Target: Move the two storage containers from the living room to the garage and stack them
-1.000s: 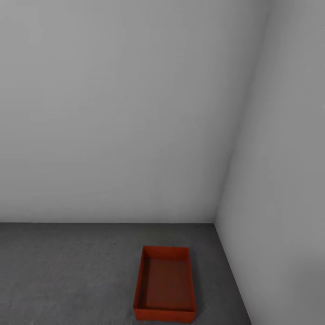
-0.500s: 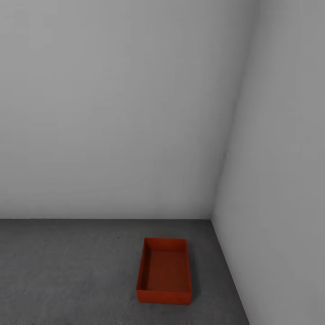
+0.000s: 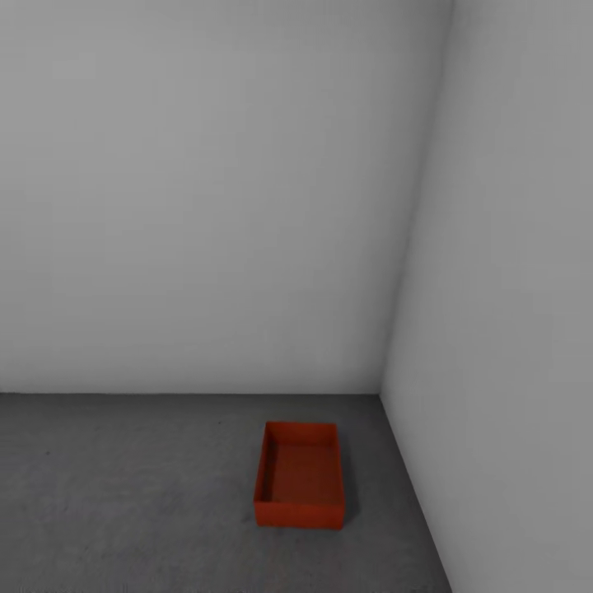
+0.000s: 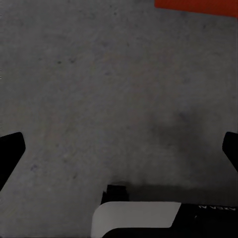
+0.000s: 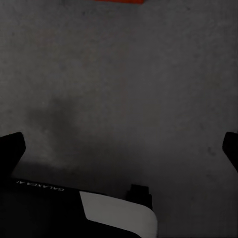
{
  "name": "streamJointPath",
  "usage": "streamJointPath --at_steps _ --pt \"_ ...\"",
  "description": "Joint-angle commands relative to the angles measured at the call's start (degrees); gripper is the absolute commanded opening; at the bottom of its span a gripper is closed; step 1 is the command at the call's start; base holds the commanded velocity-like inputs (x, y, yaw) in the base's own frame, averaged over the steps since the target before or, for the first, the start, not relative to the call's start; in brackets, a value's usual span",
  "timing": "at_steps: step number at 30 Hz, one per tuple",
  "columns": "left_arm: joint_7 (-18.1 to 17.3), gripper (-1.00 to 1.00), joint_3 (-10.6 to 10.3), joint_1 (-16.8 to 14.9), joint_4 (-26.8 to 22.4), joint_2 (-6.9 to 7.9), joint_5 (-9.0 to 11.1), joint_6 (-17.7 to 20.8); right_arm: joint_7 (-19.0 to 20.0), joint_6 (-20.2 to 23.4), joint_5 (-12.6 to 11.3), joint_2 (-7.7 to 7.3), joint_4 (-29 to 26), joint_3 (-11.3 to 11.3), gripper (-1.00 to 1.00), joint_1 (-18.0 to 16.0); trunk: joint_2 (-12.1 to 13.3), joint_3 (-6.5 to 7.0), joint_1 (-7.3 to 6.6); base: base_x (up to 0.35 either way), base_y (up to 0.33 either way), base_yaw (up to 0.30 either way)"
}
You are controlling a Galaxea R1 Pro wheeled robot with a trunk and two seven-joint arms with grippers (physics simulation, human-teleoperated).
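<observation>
Grey walls meet in a corner above the concrete floor (image 3: pixel 123 494) in the head view, so this reads as the garage. One bin (image 3: pixel 300 475) sits flat on that floor, open side up, near the corner and just off the right-hand wall. It is empty, and no second bin is in view. Open floor lies to its left and toward the robot; the wall side is tight.

From the left wrist, the left gripper (image 4: pixel 119 148) has its fingers spread wide with nothing between them, over bare floor; a strip of the bin shows at the frame's edge.

From the right wrist, the right gripper (image 5: pixel 119 148) is likewise wide apart and empty, above floor, with a sliver of orange beyond.
</observation>
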Motion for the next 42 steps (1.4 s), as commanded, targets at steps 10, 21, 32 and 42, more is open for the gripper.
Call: streamJointPath --at_steps 10,21,32,42 --pt "-0.3 1.0 0.1 -0.1 0.3 0.0 0.5 -0.4 0.2 -0.2 0.6 -0.02 0.1 -0.5 1.0 0.0 4.0 2.66 -2.23 -0.337 0.0 0.0" --pt "-0.3 1.0 0.0 -0.1 0.3 0.0 0.5 -0.4 0.2 -0.2 0.6 -0.02 0.1 -0.5 1.0 0.0 8.4 5.53 -4.65 -0.337 0.0 0.0" --pt "-0.3 1.0 0.1 -0.1 0.3 -0.02 0.5 -0.4 0.2 -0.2 0.6 -0.02 0.1 -0.5 1.0 0.0 12.8 7.55 -7.06 -0.337 0.0 0.0" --pt "-0.3 1.0 0.0 -0.1 0.3 0.0 0.5 -0.4 0.2 -0.2 0.6 -0.02 0.1 -0.5 1.0 0.0 16.8 9.34 -9.26 -0.337 0.0 0.0"
